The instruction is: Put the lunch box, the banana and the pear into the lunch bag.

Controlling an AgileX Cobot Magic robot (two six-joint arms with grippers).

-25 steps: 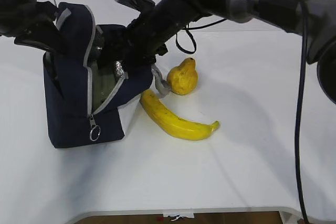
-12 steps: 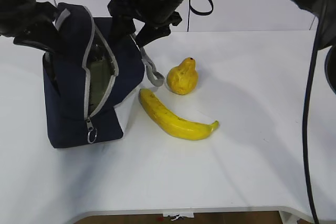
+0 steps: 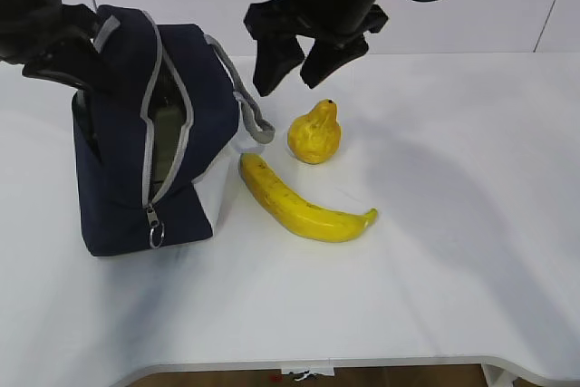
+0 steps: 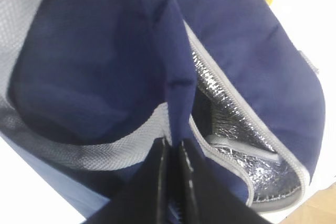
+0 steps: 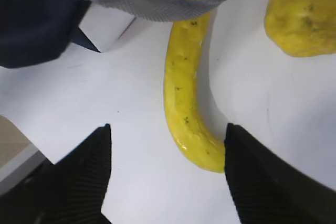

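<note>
On the white table (image 3: 435, 224), the lunch bag (image 3: 118, 178) stands at the left with its zipper open, and a pale green surface shows through the opening. The left gripper (image 4: 173, 153) has its jaws pinched together on the bag's navy flap, holding it up. Above and just right of the bag, the right gripper (image 3: 297, 59) hangs in the air with its jaws spread apart and nothing between them. The pear (image 3: 314, 134) sits upright just right of the bag's grey strap (image 3: 256, 124). The banana (image 3: 304, 204) lies in front of the pear, one end near the bag's white panel.
</note>
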